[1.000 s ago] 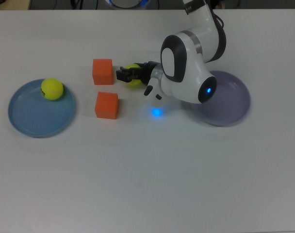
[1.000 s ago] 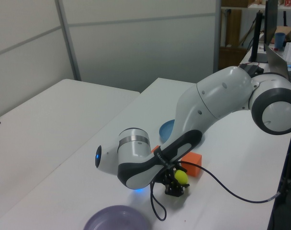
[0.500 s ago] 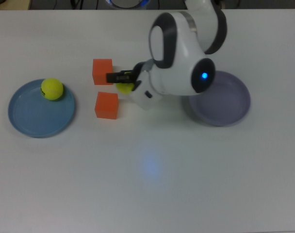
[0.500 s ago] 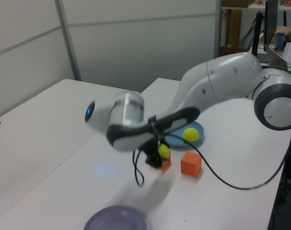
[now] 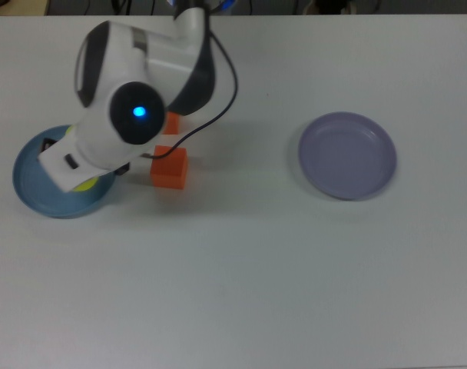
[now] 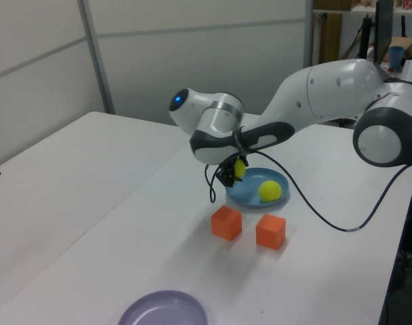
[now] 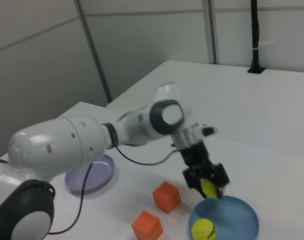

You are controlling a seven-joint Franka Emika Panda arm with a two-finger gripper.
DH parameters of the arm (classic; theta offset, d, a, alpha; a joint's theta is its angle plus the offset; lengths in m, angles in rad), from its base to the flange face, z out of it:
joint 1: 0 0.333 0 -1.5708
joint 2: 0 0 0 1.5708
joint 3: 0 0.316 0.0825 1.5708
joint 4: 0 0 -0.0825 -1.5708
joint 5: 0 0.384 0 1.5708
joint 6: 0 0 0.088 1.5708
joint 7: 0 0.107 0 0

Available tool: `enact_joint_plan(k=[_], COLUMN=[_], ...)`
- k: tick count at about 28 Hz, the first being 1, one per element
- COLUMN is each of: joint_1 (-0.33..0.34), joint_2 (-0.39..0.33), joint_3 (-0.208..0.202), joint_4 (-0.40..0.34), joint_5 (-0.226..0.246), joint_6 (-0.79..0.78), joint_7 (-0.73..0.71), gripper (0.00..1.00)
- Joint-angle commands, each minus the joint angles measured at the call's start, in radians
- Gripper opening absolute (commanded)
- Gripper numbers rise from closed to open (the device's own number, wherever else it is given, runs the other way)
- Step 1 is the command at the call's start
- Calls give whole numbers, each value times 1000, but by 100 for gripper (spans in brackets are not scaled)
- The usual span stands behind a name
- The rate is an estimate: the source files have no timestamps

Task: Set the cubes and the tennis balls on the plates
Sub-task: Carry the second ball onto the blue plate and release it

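While the gripper (image 7: 207, 186) hangs above the light blue plate (image 7: 242, 212), its fingers are clamped on a tennis ball (image 7: 209, 188), seen plainly in the right view and the left view. The held ball sits clear of the plate surface, over the rim on the side nearest the cubes. A second tennis ball (image 6: 270, 191) already rests inside the same plate, toward the left view's right. The release point therefore lies straight below the gripper, with the resting ball just beside it; in my judgement a drop here risks a knock between the two balls. Both orange cubes (image 6: 227, 223) (image 6: 271, 231) stand on the table (image 6: 91, 203), apart from each other and short of the plate. The lavender plate (image 5: 346, 155) lies well apart and holds nothing.
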Motion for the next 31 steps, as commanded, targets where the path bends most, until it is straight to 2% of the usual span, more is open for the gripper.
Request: enact_joint_plan(k=[1, 12, 13, 14, 15, 17, 18, 26, 31], joint_1=[5, -12, -12, -12, -12, -11, -9, -17, -15], joint_2=[22, 32, 32, 32, 32, 32, 32, 14, -30], joint_3=[-26, -32, -32, -32, -32, -32, -32, -25, -25], joint_4=[-26, -66, -69, -71, -72, -74, -74, -61, -61], joint_5=[-9, -15, -21, -23, -23, -23, -23, 17, 97], joint_6=[61, 83, 81, 83, 83, 83, 83, 77, 70], joint_7=[2, 5, 8, 9, 11, 15, 14, -21, -72], gripper=[0, 0, 7, 20, 39, 95, 100, 100, 100])
